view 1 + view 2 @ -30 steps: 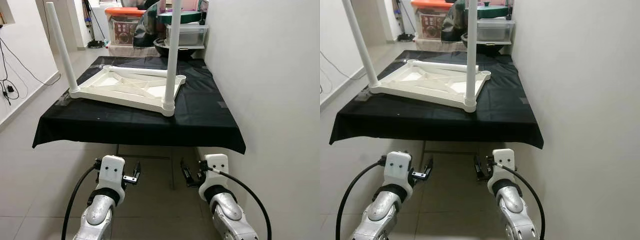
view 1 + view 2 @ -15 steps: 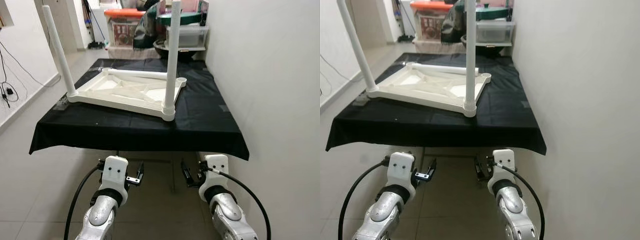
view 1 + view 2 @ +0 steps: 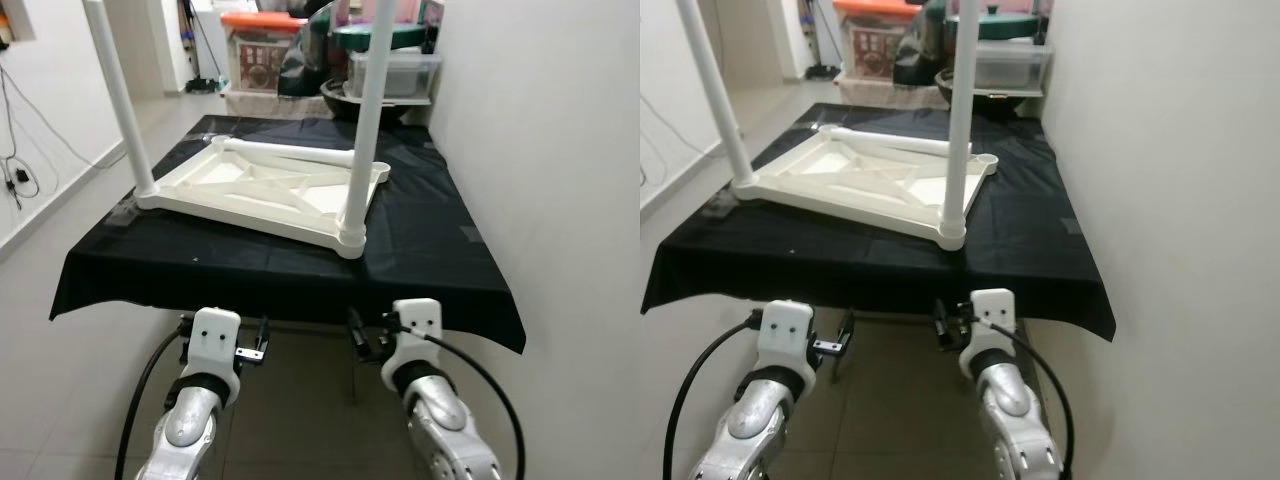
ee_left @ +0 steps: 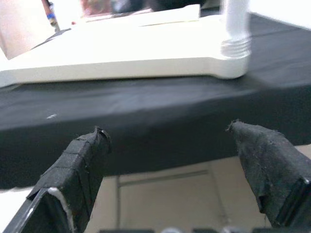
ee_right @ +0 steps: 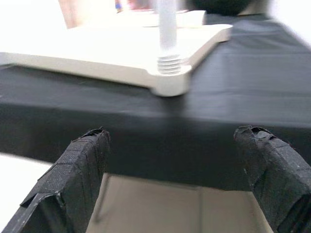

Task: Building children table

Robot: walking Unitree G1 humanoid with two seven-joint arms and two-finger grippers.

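Note:
A white children's table top [image 3: 270, 190] lies upside down on a table draped in black cloth [image 3: 430, 250]. Two white legs stand upright in its near corners, one on the left [image 3: 118, 95] and one on the right [image 3: 366, 120]. A third leg [image 3: 290, 152] lies loose along the far side. My left gripper [image 3: 252, 348] and right gripper [image 3: 360, 338] hang low just before the cloth's front edge, both open and holding nothing. The left wrist view looks between open fingers [image 4: 77, 165] at the cloth edge, and the right wrist view has the threaded leg socket [image 5: 170, 63] ahead.
A white wall [image 3: 570, 150] runs close along the right of the table. Storage boxes with an orange lid [image 3: 262, 45] and a clear bin [image 3: 390, 72] are stacked behind it. Cables [image 3: 15, 170] hang on the left wall. Tiled floor [image 3: 60, 380] lies on the left.
The camera has come nearer to the table and shifted. Both grippers now sit closer to the cloth's front edge. The table top and legs have not moved.

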